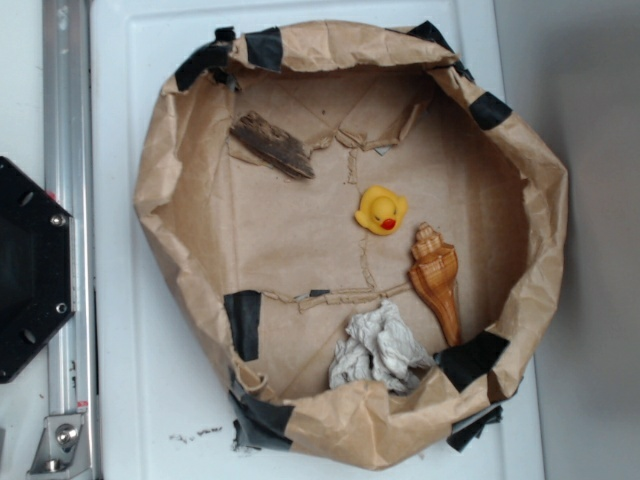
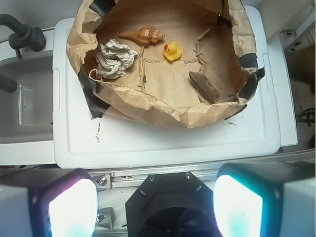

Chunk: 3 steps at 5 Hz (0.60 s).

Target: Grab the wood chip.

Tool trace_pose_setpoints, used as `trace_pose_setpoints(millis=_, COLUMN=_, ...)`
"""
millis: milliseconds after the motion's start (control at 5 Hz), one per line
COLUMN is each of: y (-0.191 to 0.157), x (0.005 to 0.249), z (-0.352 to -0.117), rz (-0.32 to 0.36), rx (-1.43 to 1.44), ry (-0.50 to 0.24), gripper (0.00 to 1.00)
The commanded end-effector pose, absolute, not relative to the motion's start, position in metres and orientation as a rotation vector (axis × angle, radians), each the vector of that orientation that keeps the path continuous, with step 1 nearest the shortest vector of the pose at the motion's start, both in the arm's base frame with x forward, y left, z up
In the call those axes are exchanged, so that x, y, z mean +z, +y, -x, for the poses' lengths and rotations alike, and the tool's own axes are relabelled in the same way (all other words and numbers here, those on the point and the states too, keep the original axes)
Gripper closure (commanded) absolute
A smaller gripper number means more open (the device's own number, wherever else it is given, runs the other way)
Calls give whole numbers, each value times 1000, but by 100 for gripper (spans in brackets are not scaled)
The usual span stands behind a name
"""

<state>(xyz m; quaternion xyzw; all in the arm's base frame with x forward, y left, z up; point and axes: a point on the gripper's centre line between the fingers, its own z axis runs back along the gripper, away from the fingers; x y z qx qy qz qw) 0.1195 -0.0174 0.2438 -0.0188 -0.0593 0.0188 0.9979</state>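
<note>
The wood chip [image 1: 273, 144] is a flat dark grey-brown shard lying at the upper left of the brown paper nest [image 1: 160, 215]. In the wrist view the wood chip [image 2: 204, 87] lies at the right side of the nest, near its front wall. My gripper [image 2: 155, 207] is open, its two glowing fingertips [image 2: 73, 207] wide apart at the bottom of the wrist view, high above the black robot base and well short of the nest. Nothing sits between the fingers. The gripper does not show in the exterior view.
Inside the nest lie a yellow duck [image 1: 381, 210], an orange-brown conch shell [image 1: 438, 280] and a crumpled paper wad [image 1: 382, 348]. The nest rests on a white lid [image 2: 163, 138]. A metal rail [image 1: 66, 230] and the black base [image 1: 30, 270] stand at the left.
</note>
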Motion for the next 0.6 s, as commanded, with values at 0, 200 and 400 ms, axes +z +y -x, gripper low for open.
trace_pose_setpoints(millis=0, y=-17, x=244, z=-120, rz=38, rx=38, ry=-119, gripper=0)
trace_pose_setpoints(millis=200, y=8, x=209, z=-163, rz=-11, rx=-8, ry=-89, gripper=0)
trace_pose_setpoints(millis=400, y=17, x=197, z=-185, rz=-96, rx=-31, ry=-97, gripper=0)
